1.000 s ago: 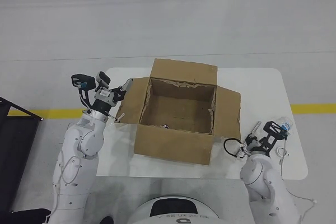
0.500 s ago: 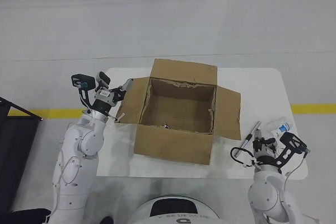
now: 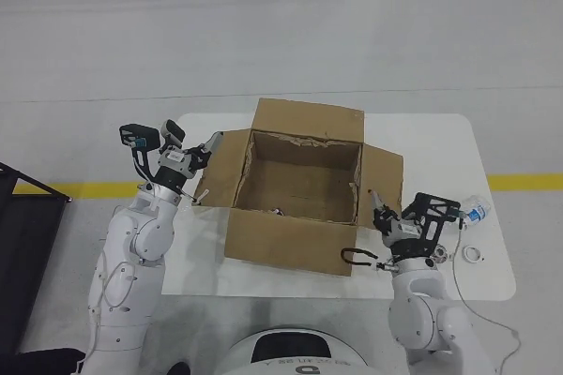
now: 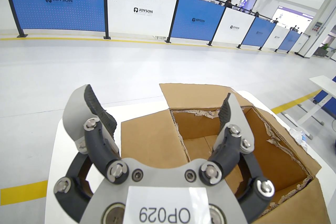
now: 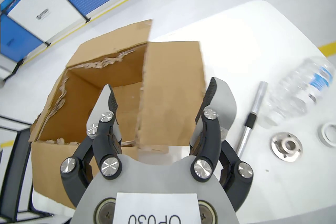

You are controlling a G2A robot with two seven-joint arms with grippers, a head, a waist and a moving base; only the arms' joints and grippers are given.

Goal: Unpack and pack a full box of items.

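Open cardboard box (image 3: 291, 242) between two grippers, jaws apart.
From above, it lies 3 o'clock of left gripper (image 4: 157, 101), 9 o'clock of right gripper (image 5: 161, 89); flaps spread, rims torn.

Box (image 3: 291, 242) sits mid tabletop (image 3: 432, 141), flaps folded outward on all sides. Left gripper (image 4: 157, 96) is just off the box's left flap, and the right gripper (image 5: 161, 84) is at the right flap's near corner. Right of the box there's a rod (image 5: 252, 114), then a bottle (image 5: 296, 93) lying on its side further right. A flange (image 5: 286, 146) and a ring (image 5: 328, 134) lie side by side, closer to the robot than the bottle.
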